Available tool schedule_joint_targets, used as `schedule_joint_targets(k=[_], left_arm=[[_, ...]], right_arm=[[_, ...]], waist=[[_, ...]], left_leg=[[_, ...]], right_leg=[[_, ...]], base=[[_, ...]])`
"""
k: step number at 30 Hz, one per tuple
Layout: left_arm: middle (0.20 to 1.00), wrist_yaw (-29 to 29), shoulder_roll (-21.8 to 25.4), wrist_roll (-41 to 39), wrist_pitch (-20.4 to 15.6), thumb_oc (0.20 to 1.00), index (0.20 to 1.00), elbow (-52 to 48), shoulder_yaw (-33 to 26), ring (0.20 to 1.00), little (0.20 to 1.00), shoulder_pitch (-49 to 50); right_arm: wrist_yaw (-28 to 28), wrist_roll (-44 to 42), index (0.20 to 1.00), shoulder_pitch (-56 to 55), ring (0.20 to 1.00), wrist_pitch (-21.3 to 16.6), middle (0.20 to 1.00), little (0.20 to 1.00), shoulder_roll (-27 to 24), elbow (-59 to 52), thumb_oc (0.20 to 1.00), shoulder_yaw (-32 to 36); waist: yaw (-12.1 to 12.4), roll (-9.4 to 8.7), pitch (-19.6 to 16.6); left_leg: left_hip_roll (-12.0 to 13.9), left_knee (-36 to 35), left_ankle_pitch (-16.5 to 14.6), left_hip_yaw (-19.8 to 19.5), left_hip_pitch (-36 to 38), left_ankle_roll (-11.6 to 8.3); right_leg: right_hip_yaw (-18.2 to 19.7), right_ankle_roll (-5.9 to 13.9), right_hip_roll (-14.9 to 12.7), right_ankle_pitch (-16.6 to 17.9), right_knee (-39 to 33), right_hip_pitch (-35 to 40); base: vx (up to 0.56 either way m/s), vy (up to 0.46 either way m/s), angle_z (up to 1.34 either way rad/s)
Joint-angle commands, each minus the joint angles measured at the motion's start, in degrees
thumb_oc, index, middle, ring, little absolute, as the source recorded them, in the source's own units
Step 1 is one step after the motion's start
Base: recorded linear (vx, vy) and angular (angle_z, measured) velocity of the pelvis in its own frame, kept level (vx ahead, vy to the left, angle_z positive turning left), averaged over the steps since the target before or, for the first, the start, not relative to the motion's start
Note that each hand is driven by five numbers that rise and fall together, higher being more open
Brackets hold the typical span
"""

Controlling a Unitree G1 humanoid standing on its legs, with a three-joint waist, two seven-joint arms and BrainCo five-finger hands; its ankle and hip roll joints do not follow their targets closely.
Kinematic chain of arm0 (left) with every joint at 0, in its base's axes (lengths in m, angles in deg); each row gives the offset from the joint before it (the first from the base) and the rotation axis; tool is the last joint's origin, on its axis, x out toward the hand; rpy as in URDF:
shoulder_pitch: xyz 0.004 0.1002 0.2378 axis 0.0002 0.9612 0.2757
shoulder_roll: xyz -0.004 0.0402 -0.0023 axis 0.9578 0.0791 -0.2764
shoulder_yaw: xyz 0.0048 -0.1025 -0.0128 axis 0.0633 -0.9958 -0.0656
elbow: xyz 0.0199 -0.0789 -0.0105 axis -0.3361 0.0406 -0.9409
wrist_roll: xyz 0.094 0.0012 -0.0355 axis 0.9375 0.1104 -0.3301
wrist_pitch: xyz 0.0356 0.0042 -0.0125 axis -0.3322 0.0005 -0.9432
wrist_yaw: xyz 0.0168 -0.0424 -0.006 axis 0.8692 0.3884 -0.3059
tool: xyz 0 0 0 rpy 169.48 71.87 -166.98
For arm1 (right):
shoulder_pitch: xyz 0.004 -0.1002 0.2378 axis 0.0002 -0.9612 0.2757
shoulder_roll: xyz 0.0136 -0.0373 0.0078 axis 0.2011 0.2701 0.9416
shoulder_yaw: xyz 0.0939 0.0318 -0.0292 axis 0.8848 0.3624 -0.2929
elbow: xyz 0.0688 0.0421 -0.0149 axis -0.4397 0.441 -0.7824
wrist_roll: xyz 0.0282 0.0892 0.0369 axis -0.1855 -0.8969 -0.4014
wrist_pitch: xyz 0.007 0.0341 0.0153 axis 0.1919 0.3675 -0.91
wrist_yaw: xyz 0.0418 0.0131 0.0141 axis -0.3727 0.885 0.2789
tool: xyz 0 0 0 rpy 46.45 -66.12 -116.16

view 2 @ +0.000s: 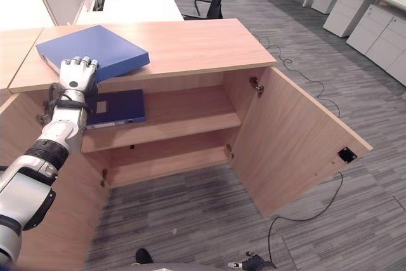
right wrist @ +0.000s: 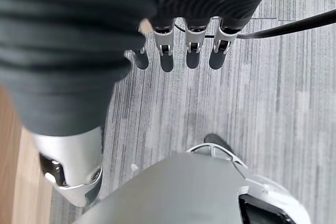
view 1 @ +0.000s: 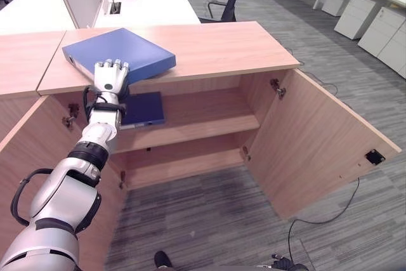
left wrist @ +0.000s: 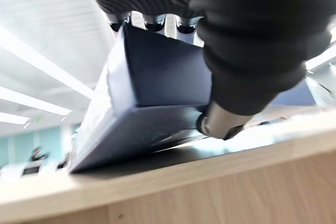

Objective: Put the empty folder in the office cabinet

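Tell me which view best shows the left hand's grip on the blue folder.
The left wrist view: the left hand has fingers over the blue folder's top and thumb below its near edge. Both eye views show the hand's back at that edge.

No readable text, label or number on anything

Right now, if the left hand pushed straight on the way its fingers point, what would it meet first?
It is already there: the left hand grips the near edge of the blue folder on the cabinet top, fingers over it. Pushing on would likely slide the folder across the top; nothing shows behind it.
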Motion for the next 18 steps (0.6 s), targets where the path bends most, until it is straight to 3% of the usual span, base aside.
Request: schedule_joint_targets(k=[1,4,7,9,10,14,15,18], left_arm=[[0.200,-3.6,-3.1,-15.8,-2.6,0.200,0.200,4.4,-6.2,0.200,0.200,-0.6],[0.200,-3.9,-4.4,-18.2,-4.0,0.200,0.200,-0.9,-7.6,0.200,0.200,2.2],[0.200,-5.7,-6.3,-19.7,-7.9,0.200,0.200,-19.6,-10.9,0.200,0.200,11.8],[0.200,-10.5,-8.7,-24.7,-13.9,0.200,0.200,-36.6,-14.1,0.200,0.200,23.2],[0.200,-11.0,-8.6,-24.7,-13.6,0.200,0.200,-37.6,-14.7,0.200,0.200,24.2],[0.200,-20.8,-11.4,-38.5,-20.4,0.200,0.200,-53.7,-15.6,0.200,0.200,36.3],[0.200,-26.1,-11.6,-50.6,-22.6,0.200,0.200,-58.8,-15.5,0.200,0.200,41.6],[0.200,-30.9,-11.3,-61.8,-23.1,0.200,0.200,-63.0,-15.6,0.200,0.200,46.1]], right_arm=[[-0.6,-0.8,1.000,1.1,1.000,0.0,1.000,1.000,0.4,0.4,1.000,1.1],[-0.8,-1.5,1.000,1.9,1.000,0.1,1.000,1.000,0.7,0.5,1.000,1.6],[-1.2,-3.5,1.000,3.6,1.000,-0.1,1.000,1.000,1.9,-1.0,1.000,2.8],[-0.3,-6.8,1.000,4.2,1.000,-1.0,1.000,1.000,2.5,-5.0,1.000,4.0],[-0.3,-6.8,1.000,3.9,1.000,-0.9,1.000,1.000,2.4,-5.2,1.000,3.7],[0.4,-12.0,1.000,4.6,1.000,-3.1,1.000,1.000,1.5,-15.6,1.000,5.4],[0.7,-13.9,1.000,4.5,1.000,-4.1,1.000,1.000,0.2,-21.6,1.000,6.3],[1.2,-14.7,1.000,4.4,1.000,-4.6,1.000,1.000,-1.4,-27.2,1.000,6.8]], waist=[[2.3,1.34,1.0],[2.7,1.52,1.2],[4.0,1.70,1.8],[5.1,1.87,2.5],[4.9,1.98,2.2],[6.0,2.15,2.6],[6.4,2.28,2.7],[6.6,2.34,2.4]], left_leg=[[7.6,0.9,-0.1,1.5,2.3,-7.45],[7.6,0.9,0.0,1.1,2.1,-7.46],[7.4,0.9,0.0,0.2,1.8,-7.52],[7.5,0.8,0.1,-0.3,1.7,-7.67],[7.4,0.8,0.1,-0.1,1.7,-7.58],[7.8,0.7,0.3,-0.7,1.5,-7.70],[7.7,0.7,0.3,-1.0,1.2,-7.67],[7.6,0.7,0.3,-1.2,0.9,-7.45]], right_leg=[[-2.0,1.08,-0.4,1.0,-0.2,-2.8],[-2.2,1.03,-0.3,1.0,-0.3,-2.8],[-2.5,0.97,-0.2,1.0,-0.4,-2.7],[-2.6,0.95,-0.1,1.0,-0.6,-2.6],[-2.6,0.95,-0.1,1.1,-0.7,-2.6],[-3.0,0.86,-0.1,1.3,-1.0,-2.6],[-3.4,0.90,0.0,1.3,-1.0,-2.6],[-3.8,0.96,0.0,1.4,-1.0,-2.7]], base=[[0.00,0.000,0.00],[-0.01,-0.008,0.05],[0.00,-0.006,0.06],[0.00,0.006,0.06],[0.00,0.000,0.00],[-0.01,-0.005,0.14],[-0.03,-0.008,0.09],[-0.02,-0.003,0.09]])
